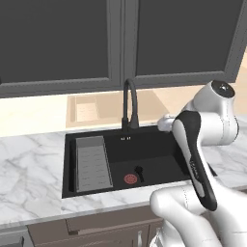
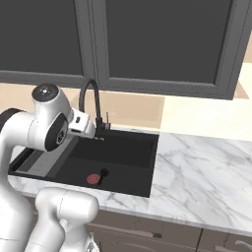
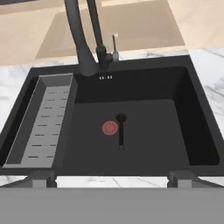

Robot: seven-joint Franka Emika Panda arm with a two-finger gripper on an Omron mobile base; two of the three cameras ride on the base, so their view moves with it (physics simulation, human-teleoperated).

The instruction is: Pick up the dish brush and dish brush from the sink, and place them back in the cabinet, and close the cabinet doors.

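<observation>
A: How are the fingers (image 3: 112,178) set?

B: Spread wide with nothing between them, poised above the front rim of the sink (image 3: 199,113), looking down into it. That stance likely suits a drop onto the brush.

A: Where is the brush?

B: A black dish brush (image 3: 121,130) lies flat on the basin floor, its bristly round head just beside the red drain disc (image 3: 110,127), its handle pointing toward the front wall. I cannot find the cream brush.

A: And around it?

B: A grey ribbed rack (image 3: 43,127) fills the sink's left side; the black arched faucet (image 3: 83,39) stands behind. A marble surface (image 2: 206,172) surrounds the basin, and dark wall cabinets (image 1: 58,43) hang above, closed.
</observation>
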